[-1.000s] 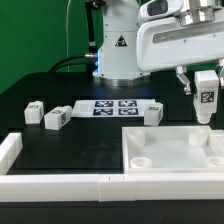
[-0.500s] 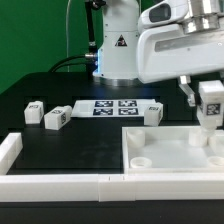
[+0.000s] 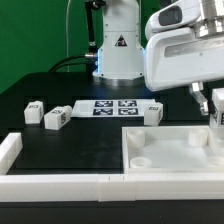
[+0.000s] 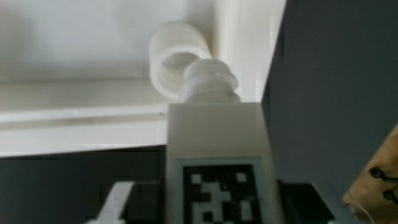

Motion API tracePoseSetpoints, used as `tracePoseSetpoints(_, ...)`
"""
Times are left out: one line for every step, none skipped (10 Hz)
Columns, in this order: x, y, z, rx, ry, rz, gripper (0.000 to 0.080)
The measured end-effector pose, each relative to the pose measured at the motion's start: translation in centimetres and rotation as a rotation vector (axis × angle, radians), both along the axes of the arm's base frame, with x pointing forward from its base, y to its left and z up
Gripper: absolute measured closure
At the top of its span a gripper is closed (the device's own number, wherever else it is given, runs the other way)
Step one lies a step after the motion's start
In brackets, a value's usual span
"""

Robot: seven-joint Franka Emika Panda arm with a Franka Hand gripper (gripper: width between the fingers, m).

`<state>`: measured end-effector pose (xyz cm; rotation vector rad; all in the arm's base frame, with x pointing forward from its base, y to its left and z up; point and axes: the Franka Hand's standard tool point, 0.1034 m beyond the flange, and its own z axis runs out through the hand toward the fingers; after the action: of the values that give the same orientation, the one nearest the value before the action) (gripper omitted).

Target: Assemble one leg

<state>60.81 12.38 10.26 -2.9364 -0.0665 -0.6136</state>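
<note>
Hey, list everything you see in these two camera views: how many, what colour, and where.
Held leg: one, white with a black-and-white tag, in the jaws, its tip near a panel socket.
Loose legs: three, white, tagged, on the table; two at the exterior view's left, one by the marker board's right end.
Panel: one, white, round sockets, exterior view's lower right.
Marker board: one, white with black tags, mid-table.
Rail: one, white, along the near edge.
Table: one, black.
Arm: one, white, base behind the marker board.
Gripper: one, exterior view's right edge, jaws shut on the held leg.
</note>
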Motion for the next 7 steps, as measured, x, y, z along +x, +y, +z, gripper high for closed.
tracePoseSetpoints(0.0,0.0,0.0,0.000,0.000,0.000,0.0509)
tracePoseSetpoints(0.2,-0.1,0.0,-0.003,-0.013,0.001,0.0509)
tracePoseSetpoints(0.5,-0.3,-0.3,-0.015,-0.046,0.007,0.0509)
tracePoseSetpoints(0.5,-0.3,-0.7,-0.017,-0.041,0.012,0.0509)
tracePoseSetpoints(0.5,-0.4,-0.8,-0.017,-0.039,0.011,0.0509)
tracePoseSetpoints(0.4,-0.5,-1.1,-0.017,-0.035,0.010,0.0509)
tracePoseSetpoints(0.3,-0.6,-1.4,-0.018,-0.031,0.007,0.0509)
